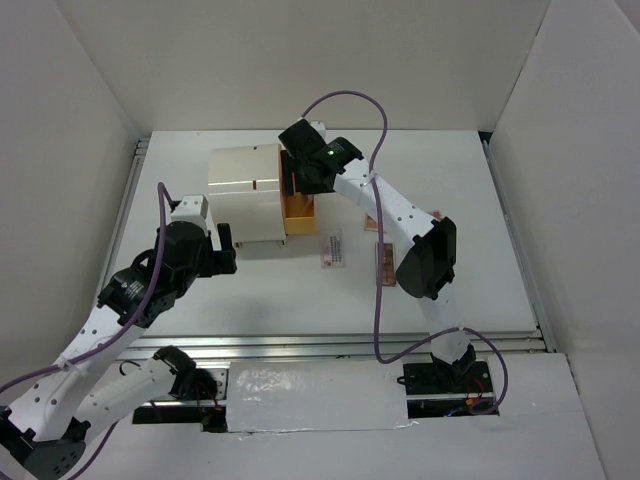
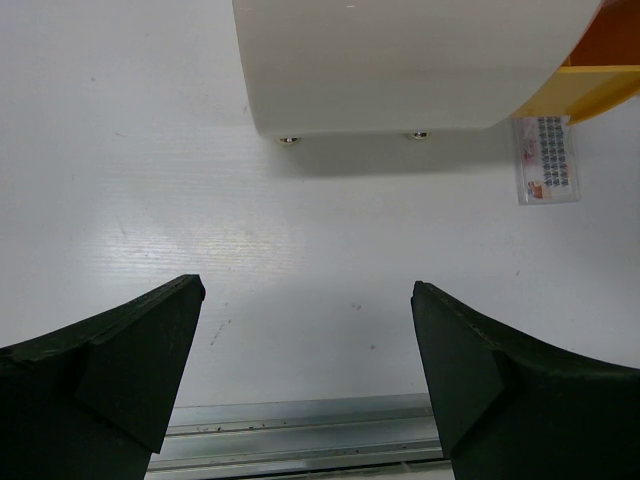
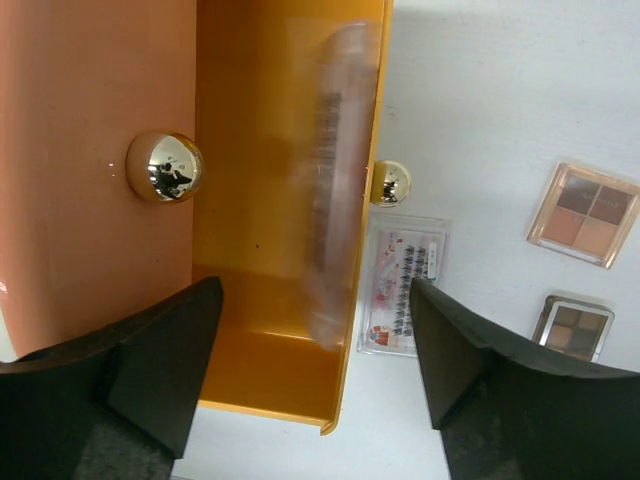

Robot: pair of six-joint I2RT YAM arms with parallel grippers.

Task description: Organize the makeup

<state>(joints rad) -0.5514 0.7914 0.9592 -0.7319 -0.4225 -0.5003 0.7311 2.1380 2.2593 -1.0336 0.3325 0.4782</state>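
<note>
The orange drawer (image 3: 270, 330) of the cream box (image 1: 245, 195) stands open. A blurred, clear, flat packet (image 3: 340, 170) is inside it, along its right wall. My right gripper (image 3: 315, 340) is open and empty just above the drawer; it also shows in the top view (image 1: 298, 172). A white-pink packet (image 3: 402, 285) lies on the table beside the drawer, and shows in the top view (image 1: 332, 250) too. Two square eyeshadow palettes (image 3: 583, 213) (image 3: 573, 327) lie further right. My left gripper (image 2: 305, 340) is open and empty over bare table in front of the box, seen from above at the box's left front (image 1: 226, 250).
The box has gold ball feet (image 2: 288, 140) and the drawer front has a gold knob (image 3: 164, 166). A brown palette (image 1: 384, 265) lies under my right arm. White walls enclose the table. A metal rail (image 2: 300, 440) runs along the near edge.
</note>
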